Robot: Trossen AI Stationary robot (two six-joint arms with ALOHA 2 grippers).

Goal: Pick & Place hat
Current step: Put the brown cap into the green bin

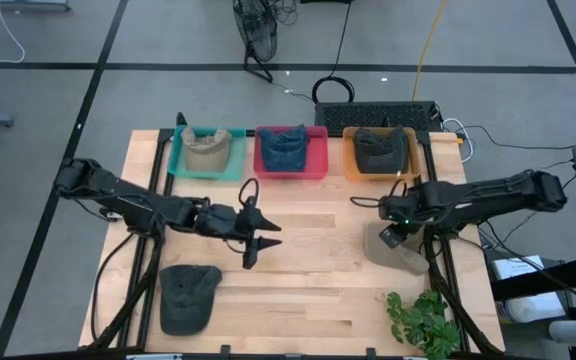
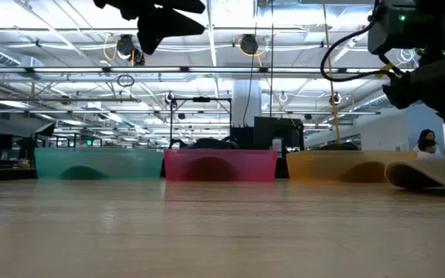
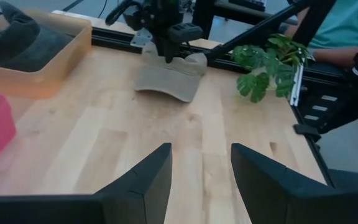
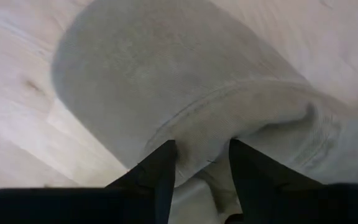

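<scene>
A tan cap [image 1: 408,258] lies on the table at the right, crown up, its brim [image 4: 154,74] flat on the wood. It also shows in the left wrist view [image 3: 166,81] and the low view [image 2: 427,174]. My right gripper [image 1: 396,236] stands over it and is still part open. My left gripper [image 1: 256,245] is open and empty above the table's middle, pointing toward the right edge. A dark cap [image 1: 188,297] lies flat on the table at the near left, untouched. My right gripper has its two fingers apart over the tan cap's cloth [image 4: 202,177], at the front of the crown just behind the brim seam. The fingers come from above, pointing down. The cap lies on the table, brim flat.
Three bins stand along the far edge: teal [image 1: 176,165] with a khaki cap, pink [image 1: 318,165] with a blue cap, orange [image 1: 350,165] with a dark cap. A green plant [image 1: 423,320] lies at the near right. A person [image 3: 334,25] sits beyond the right edge.
</scene>
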